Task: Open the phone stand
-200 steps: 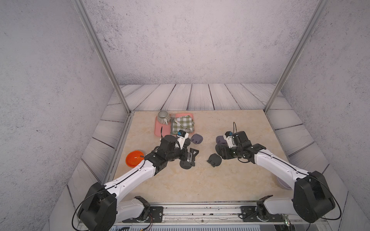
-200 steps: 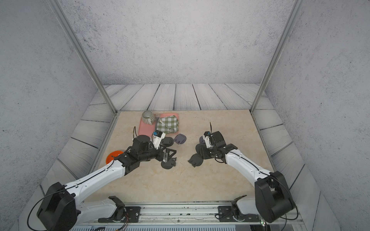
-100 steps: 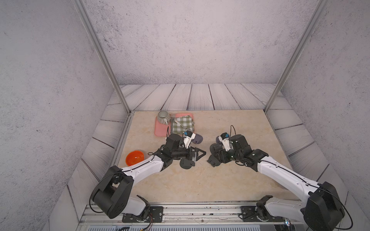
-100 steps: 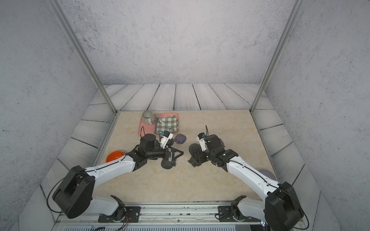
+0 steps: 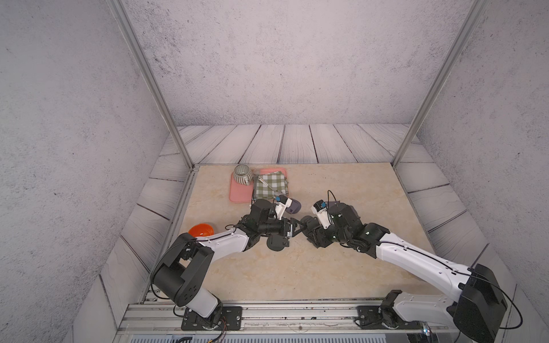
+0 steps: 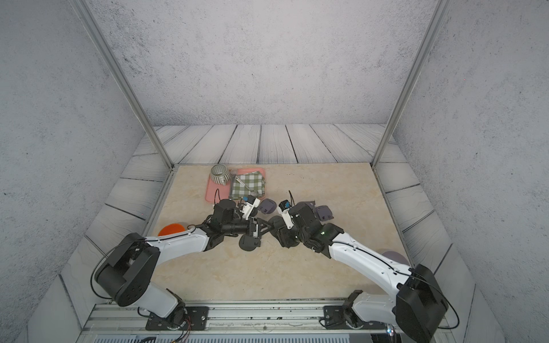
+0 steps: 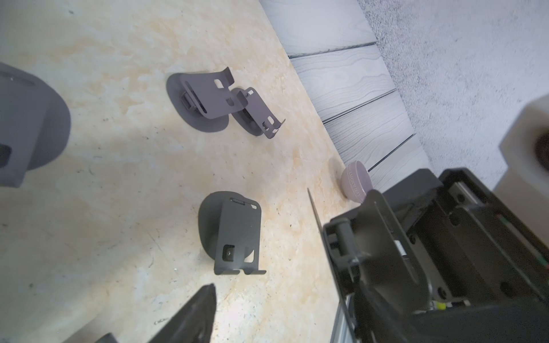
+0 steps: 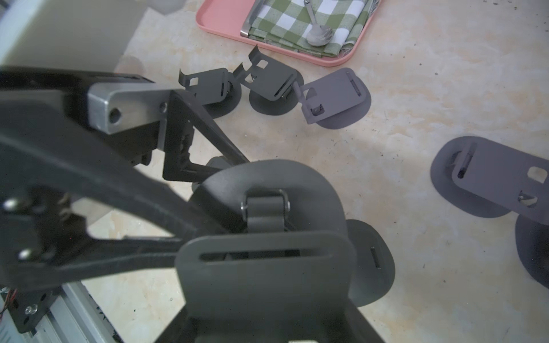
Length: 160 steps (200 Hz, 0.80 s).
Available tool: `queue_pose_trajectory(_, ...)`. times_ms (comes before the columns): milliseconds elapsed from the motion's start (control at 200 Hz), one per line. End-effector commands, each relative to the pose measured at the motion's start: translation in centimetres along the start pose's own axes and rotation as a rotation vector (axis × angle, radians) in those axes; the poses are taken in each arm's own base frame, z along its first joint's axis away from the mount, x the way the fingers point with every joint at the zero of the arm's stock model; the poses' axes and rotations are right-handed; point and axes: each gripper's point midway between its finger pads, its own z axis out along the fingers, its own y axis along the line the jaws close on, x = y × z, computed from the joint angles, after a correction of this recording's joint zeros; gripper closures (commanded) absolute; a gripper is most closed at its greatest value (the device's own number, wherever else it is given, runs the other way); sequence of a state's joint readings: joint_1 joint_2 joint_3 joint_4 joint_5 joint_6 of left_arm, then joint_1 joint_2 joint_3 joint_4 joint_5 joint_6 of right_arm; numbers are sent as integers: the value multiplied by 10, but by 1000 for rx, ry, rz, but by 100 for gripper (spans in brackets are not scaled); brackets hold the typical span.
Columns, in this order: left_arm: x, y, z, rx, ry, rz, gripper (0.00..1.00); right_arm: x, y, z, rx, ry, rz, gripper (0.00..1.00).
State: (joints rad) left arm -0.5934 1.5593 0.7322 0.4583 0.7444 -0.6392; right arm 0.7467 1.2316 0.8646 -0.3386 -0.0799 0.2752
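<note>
While half-spread, right hand (image 5: 315, 237) grips phone stand (image 8: 264, 273)

Both top views are looking down steeply from high above the front rail at 6 o'clock, facing the back wall (image 5: 282, 74) at 12 o'clock. They are wide and far, sharing the whole table (image 5: 297, 273). Left wrist camera is hovering low, facing roughly 3 o'clock and catching the purple bowl (image 7: 356, 185). Right wrist camera is facing 11 o'clock toward the pink tray (image 8: 219, 26). Both wrist views are sharing the raised phone stand (image 8: 267, 267).
</note>
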Motion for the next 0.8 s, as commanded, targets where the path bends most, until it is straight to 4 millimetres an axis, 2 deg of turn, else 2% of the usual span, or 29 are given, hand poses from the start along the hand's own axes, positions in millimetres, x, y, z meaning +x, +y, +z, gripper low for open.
queue_pose_trajectory(0,-12,-3,-3,49,-38,-11,28,-21,2,-8,23,-67,-25,45)
queue_pose_trajectory(205,-14,-5,1,116,-36,-50,33,-29,11,-9,16,-86,-54,46)
queue_pose_trajectory(400,-14,-11,10,223,-20,-109,45,-40,12,-9,28,-114,-65,47)
queue_pose_trajectory(505,-13,-13,13,267,-9,-140,58,-44,12,-7,41,-118,-73,48)
queue_pose_trajectory(596,-12,-14,15,306,-2,-162,75,-47,12,-5,46,-123,-76,49)
queue_pose_trajectory(701,-12,-16,17,346,2,-179,100,-50,12,-1,48,-124,-74,51)
queue_pose_trajectory(796,-9,-15,18,361,10,-181,100,-51,12,1,54,-115,-77,51)
